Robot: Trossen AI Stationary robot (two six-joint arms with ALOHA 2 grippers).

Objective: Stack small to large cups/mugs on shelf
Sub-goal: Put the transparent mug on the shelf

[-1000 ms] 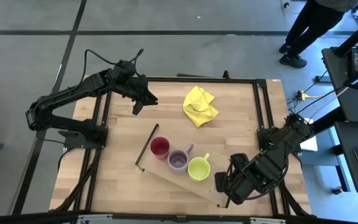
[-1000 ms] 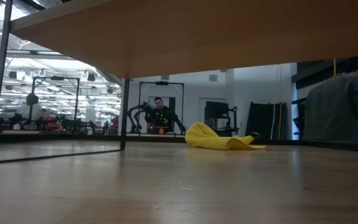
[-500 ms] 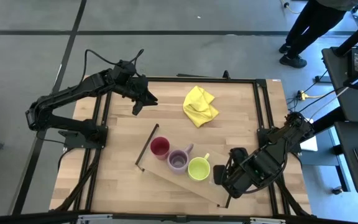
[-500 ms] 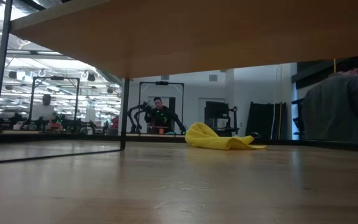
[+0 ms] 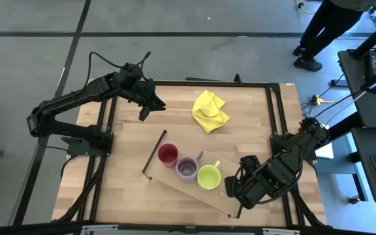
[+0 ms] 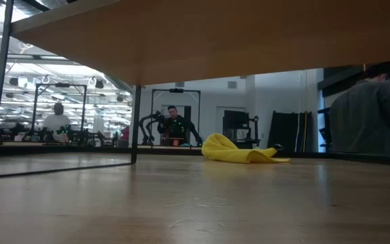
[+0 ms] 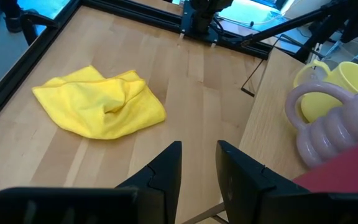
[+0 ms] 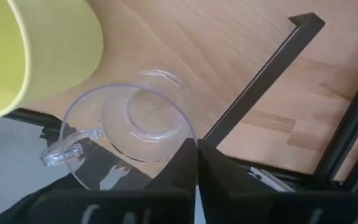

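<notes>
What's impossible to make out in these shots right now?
- Low view: all the cups, hidden above the shelf board.
- High view: clear glass mug, mostly covered by the right gripper.
- Left wrist view: red cup, cut off by the picture's edge.

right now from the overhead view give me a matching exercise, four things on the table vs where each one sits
Column 1:
1. red cup
2. purple mug
3. yellow-green mug
4. yellow cloth

Column 2:
a. on the shelf, middle of the three coloured vessels
b. on the bare tabletop, off the shelf
c. on the shelf, nearest the right end effector
d. on the shelf, at the end nearer the left arm

Pairs: 1-d, 2-a, 3-c, 4-b
</notes>
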